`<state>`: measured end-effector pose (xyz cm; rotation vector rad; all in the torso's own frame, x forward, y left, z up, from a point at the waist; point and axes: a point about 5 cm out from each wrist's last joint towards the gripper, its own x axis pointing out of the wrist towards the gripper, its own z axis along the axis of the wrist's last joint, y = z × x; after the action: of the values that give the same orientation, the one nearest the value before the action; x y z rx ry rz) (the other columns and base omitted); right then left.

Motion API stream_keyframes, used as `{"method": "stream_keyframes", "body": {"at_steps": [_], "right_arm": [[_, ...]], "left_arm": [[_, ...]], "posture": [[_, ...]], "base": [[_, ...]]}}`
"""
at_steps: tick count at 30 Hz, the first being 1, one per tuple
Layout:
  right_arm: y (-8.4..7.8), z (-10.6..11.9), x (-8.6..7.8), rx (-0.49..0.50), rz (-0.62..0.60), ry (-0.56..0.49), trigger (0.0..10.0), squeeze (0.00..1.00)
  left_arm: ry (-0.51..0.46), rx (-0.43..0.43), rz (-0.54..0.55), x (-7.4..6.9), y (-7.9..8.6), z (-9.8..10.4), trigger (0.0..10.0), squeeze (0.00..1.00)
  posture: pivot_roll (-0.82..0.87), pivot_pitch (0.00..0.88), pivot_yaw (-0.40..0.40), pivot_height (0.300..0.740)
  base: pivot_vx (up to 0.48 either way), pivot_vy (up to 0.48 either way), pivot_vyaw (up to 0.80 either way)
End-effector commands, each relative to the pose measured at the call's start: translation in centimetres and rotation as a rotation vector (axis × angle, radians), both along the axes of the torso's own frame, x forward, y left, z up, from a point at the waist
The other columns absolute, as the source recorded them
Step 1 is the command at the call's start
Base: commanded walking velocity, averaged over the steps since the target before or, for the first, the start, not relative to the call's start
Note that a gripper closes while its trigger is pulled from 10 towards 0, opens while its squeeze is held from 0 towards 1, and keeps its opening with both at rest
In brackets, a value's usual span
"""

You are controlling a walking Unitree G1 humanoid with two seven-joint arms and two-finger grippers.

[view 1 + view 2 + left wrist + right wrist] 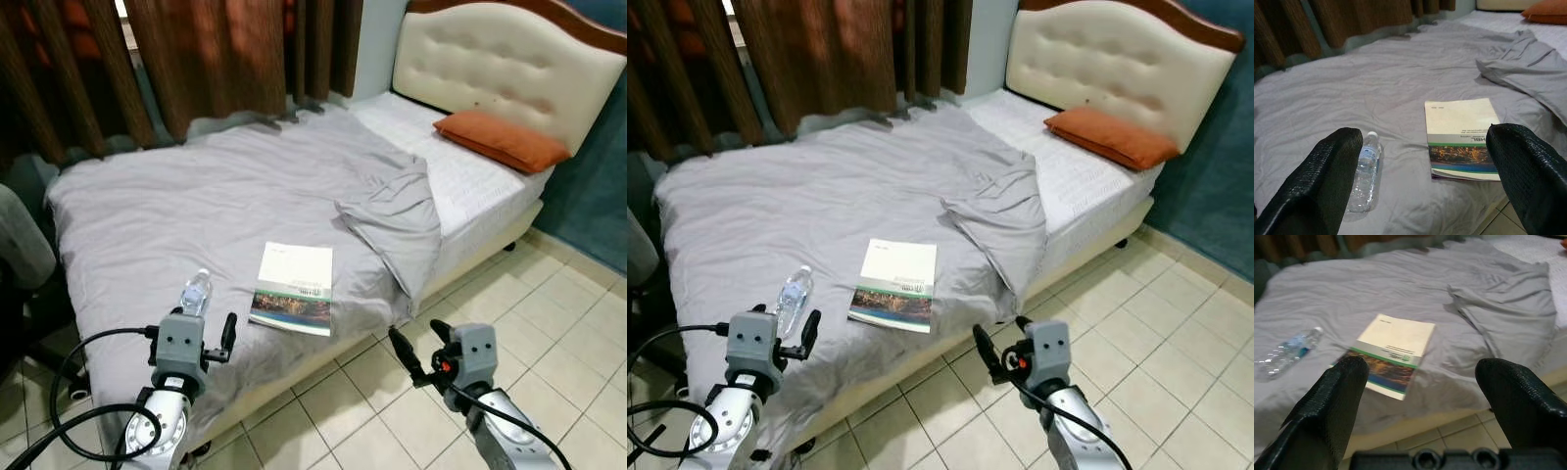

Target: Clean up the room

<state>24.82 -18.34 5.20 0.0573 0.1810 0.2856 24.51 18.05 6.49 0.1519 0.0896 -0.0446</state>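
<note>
A white book (294,287) with a green and dark picture band lies flat near the front edge of the bed. A clear plastic water bottle (196,291) lies on its side just left of the book. Both rest on a rumpled grey blanket (216,206). My left gripper (206,338) is held up before the bed edge, just short of the bottle, open with nothing between its fingers (1327,186). My right gripper (419,348) hangs over the tiled floor to the right of the book, open and empty, its fingers (1327,406) pointing toward the book (1391,352).
An orange pillow (502,140) lies by the cream padded headboard (509,59). Brown curtains (196,59) hang behind the bed. Beige tiled floor (549,323) spreads to the right. A dark chair (20,264) stands at the left. Black cable (78,392) loops off my left arm.
</note>
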Motion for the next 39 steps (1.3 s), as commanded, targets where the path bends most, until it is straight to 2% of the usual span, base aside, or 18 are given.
{"method": "stream_keyframes", "body": {"at_steps": [1, 9, 21, 31, 34, 39], "right_arm": [[0.3, 0.3, 0.2, -0.009, 0.012, -0.01, 10.0, 0.0], [0.3, 0.1, 0.1, -0.01, 0.014, -0.003, 10.0, 0.0], [0.4, 0.0, 0.1, -0.012, 0.036, 0.009, 10.0, 0.0], [0.3, -0.3, -0.7, -0.018, 0.06, 0.033, 10.0, 0.0], [0.3, -0.3, -0.8, -0.019, 0.063, 0.035, 10.0, 0.0], [0.4, -0.3, -0.8, -0.018, 0.061, 0.036, 10.0, 0.0]], "left_arm": [[0.009, 0.013, 0.01, 0.0, 0.4, -0.1, 10.0, 0.0], [0.02, -0.004, 0.025, 0.0, 0.3, -0.3, 10.0, 0.0], [0.035, -0.013, 0.052, 0.3, 0.4, -0.5, 10.0, 0.0], [0.051, -0.015, 0.061, 0.3, 0.4, -0.7, 10.0, 0.0], [0.048, 0.035, 0.044, 0.6, 0.1, -0.7, 10.0, 0.0], [0.057, 0.022, 0.038, 1.1, -0.1, -0.6, 10.0, 0.0]], "posture": [[-0.02, 0.004, -0.018, 0.74], [-0.02, 0.005, -0.018, 0.74], [-0.03, 0.008, -0.024, 0.74], [-0.04, 0.018, -0.025, 0.74], [-0.04, 0.016, -0.023, 0.74], [-0.04, 0.015, -0.015, 0.74]], "base": [[0.461, 0.0, 0.0], [0.451, 0.0, 0.0], [0.297, 0.377, 0.0], [0.0, 0.432, 0.0], [0.0, 0.44, 0.0], [0.0, 0.0, 0.0]]}}
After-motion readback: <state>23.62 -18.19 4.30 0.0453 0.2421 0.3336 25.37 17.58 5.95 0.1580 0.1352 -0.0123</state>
